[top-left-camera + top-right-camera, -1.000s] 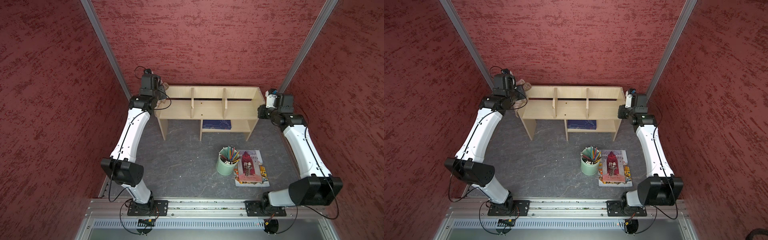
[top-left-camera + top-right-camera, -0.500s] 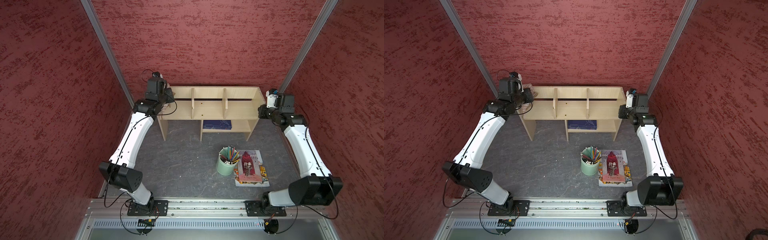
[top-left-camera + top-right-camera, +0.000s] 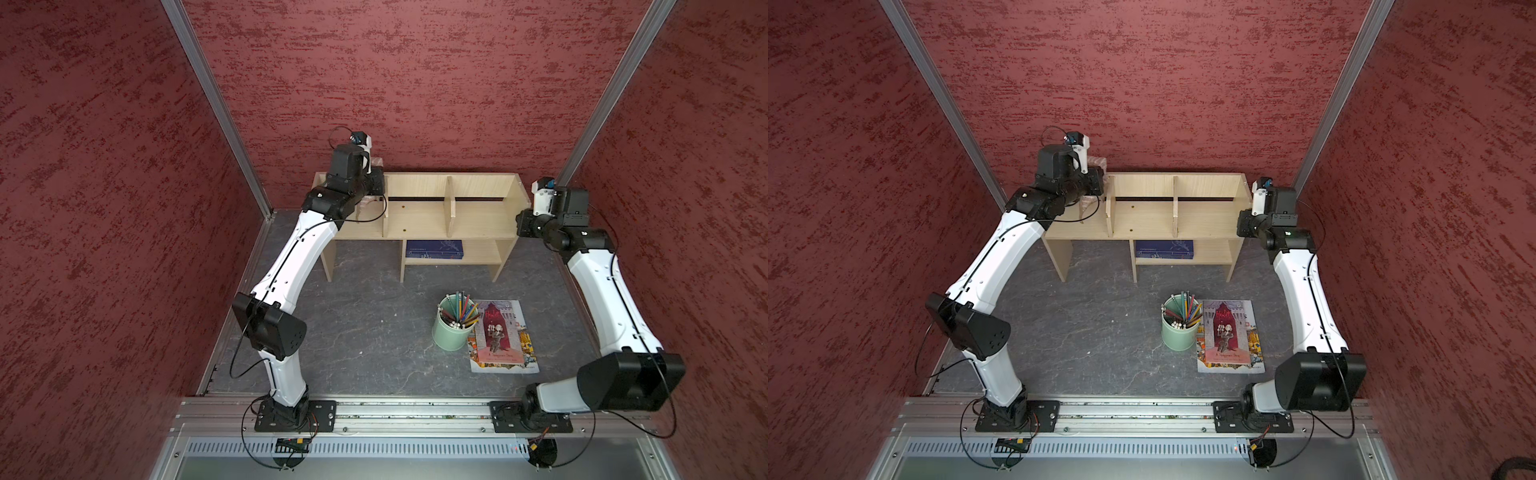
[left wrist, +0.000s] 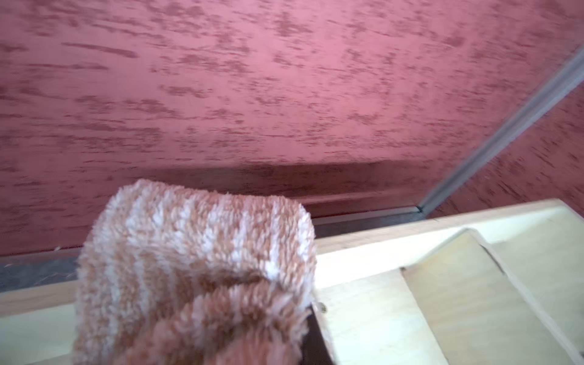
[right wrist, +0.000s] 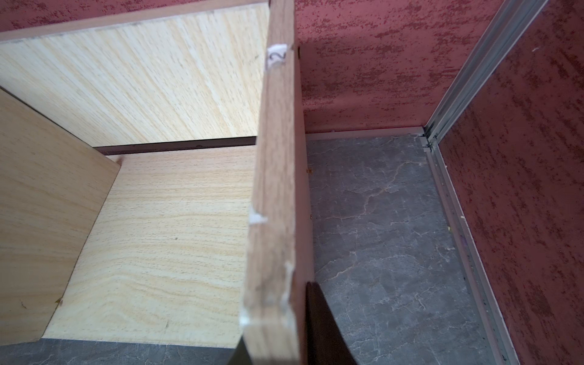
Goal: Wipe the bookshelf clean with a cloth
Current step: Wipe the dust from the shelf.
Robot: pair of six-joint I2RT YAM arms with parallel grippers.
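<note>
The light wood bookshelf stands against the back wall in both top views. My left gripper hovers over its left bay, shut on the tan-brown striped cloth. The cloth bunches up in front of the wrist camera and hides the fingertips. It sits right beside the left upright divider, and a bit of it hangs under the wrist. My right gripper is shut on the bookshelf's right end panel, with one dark finger on the outer side.
A mint cup of coloured pencils stands on the grey floor mat, beside a colourful magazine. A blue book lies on the lower shelf. Red walls close in behind and at both sides, with metal posts in the corners.
My left arm has swung right, carrying the cloth from outside the shelf's left end to over its left bay. The right arm has not moved.
</note>
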